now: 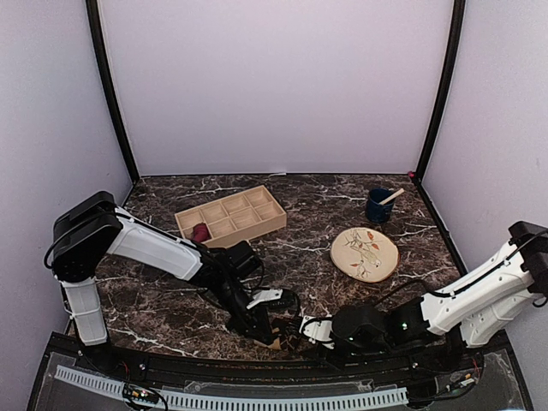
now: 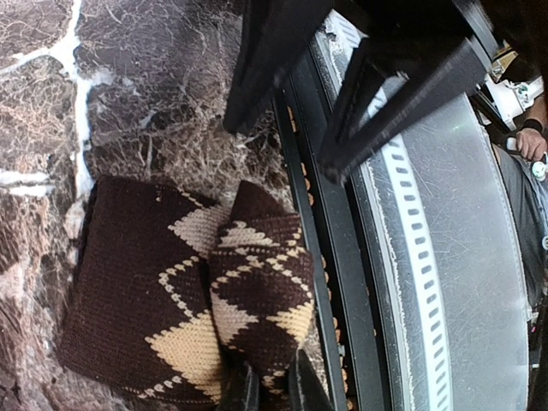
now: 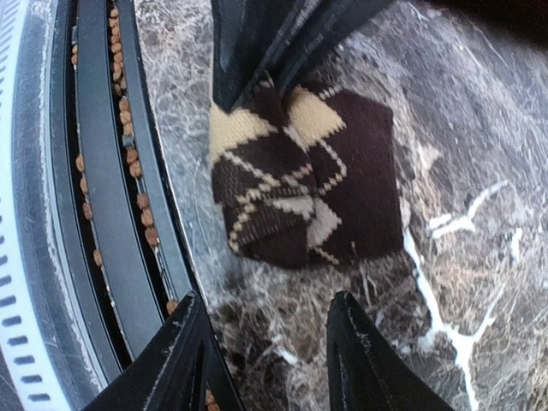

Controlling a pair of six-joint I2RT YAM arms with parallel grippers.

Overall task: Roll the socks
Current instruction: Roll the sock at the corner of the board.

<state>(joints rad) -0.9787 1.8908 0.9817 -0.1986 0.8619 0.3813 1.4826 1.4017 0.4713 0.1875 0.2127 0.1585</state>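
At the bottom centre of the top view, right by the near edge of the table (image 1: 163, 300), the left gripper (image 2: 272, 387) is clenched on a raised fold of the argyle sock (image 2: 154, 300). The sock lies bunched into a compact block on the marble. The right gripper (image 3: 266, 298) waits just beside it, released and empty. The sock is straight ahead of its spread jaws, not touching them, and its folded ridge runs away toward the left pincer. The left arm is the nearer. Farther back, left of centre, the maroon sock (image 1: 200, 232) sits in the lower-left compartment of the wooden tray (image 1: 257, 231), just behind the left arm.
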